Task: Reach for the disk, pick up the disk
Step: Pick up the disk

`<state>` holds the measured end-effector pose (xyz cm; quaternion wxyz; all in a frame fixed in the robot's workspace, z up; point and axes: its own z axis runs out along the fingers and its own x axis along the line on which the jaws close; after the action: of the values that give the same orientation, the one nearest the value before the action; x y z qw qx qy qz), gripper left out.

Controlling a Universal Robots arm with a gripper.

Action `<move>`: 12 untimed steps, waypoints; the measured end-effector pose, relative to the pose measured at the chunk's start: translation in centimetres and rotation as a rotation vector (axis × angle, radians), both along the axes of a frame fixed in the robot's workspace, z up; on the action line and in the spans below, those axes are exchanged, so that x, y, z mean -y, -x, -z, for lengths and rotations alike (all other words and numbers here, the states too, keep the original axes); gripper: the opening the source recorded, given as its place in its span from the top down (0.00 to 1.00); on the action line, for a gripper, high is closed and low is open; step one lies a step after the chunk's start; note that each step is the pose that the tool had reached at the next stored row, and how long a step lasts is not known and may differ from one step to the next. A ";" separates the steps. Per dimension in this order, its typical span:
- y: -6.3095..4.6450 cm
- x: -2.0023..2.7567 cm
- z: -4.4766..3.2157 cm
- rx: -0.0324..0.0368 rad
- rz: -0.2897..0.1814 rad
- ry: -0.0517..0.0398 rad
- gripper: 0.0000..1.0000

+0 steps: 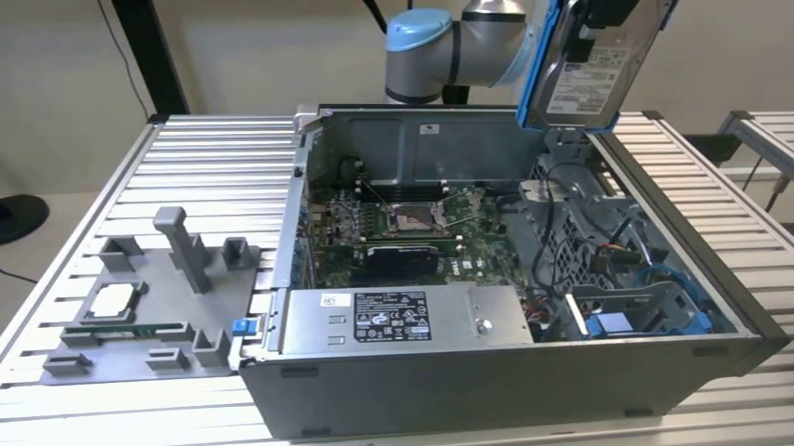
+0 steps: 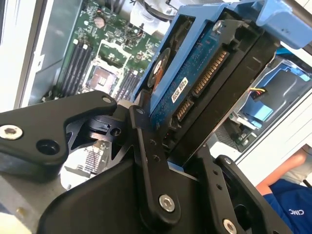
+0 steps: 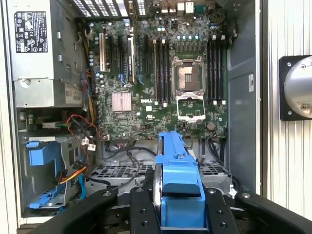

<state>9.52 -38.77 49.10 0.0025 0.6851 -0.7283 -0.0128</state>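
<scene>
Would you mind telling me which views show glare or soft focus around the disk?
Exterior view: the disk, lifted over the computer case, is soft; its label is evenly lit. Second wrist view: the gripper, shut on it, is slightly soft. First wrist view: a metal flange glares.

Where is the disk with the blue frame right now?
The disk is up in the air in the pincer, above the open computer case, near the top right of the exterior view.

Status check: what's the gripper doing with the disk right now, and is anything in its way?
Gripper shut on the disk. Disk held tilted, lifted above the open computer case. Nothing touching it; cables lie below inside the case.
</scene>
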 end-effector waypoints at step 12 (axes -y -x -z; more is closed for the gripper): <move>0.0 2.48 0.00 0.0000 0.000 -0.0003 1.00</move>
<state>9.52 -41.25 49.10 0.0024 0.6851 -0.7284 -0.0129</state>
